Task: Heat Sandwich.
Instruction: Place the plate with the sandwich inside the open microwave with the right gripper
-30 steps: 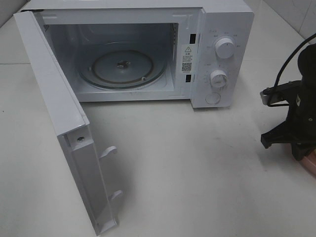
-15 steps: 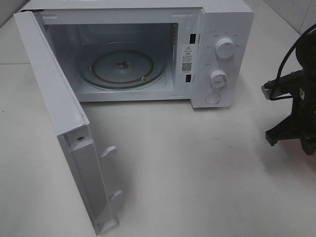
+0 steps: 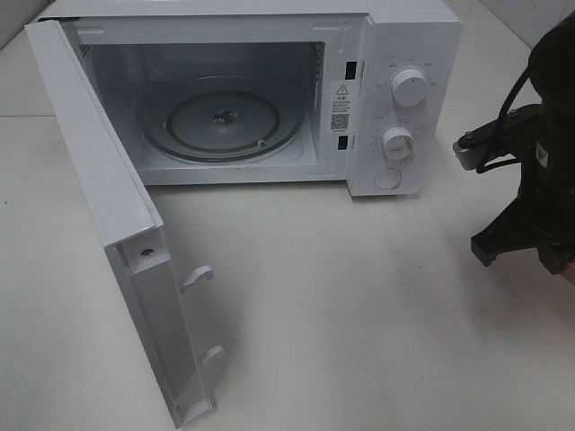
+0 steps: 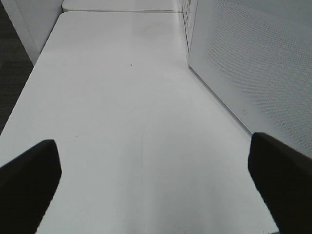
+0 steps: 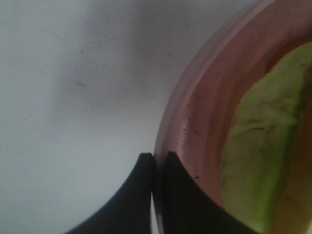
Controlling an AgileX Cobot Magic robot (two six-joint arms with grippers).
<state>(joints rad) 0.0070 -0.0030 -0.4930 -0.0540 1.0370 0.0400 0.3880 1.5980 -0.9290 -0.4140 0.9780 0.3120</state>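
In the right wrist view, my right gripper point(image 5: 157, 158) is shut on the rim of the round pink plate point(image 5: 195, 112). The sandwich point(image 5: 263, 161) lies on that plate; its green lettuce and part of its orange-brown bread show. In the exterior high view the right arm point(image 3: 535, 180) hangs at the far right edge, right of the microwave, and the plate and sandwich are almost entirely out of frame there. My left gripper point(image 4: 156, 190) is open over bare table beside the microwave's perforated open door point(image 4: 253, 63), with nothing between its fingers.
The white microwave point(image 3: 404, 54) stands at the back with its door point(image 3: 117, 224) swung wide open to the left. Its glass turntable point(image 3: 225, 126) carries nothing. Two knobs point(image 3: 411, 87) sit on its right panel. White tabletop point(image 3: 341, 305) stretches in front.
The right arm has shifted at the frame's right edge, first moving right, then back left and a little higher. The plate's corner seen one second ago is now nearly out of frame.
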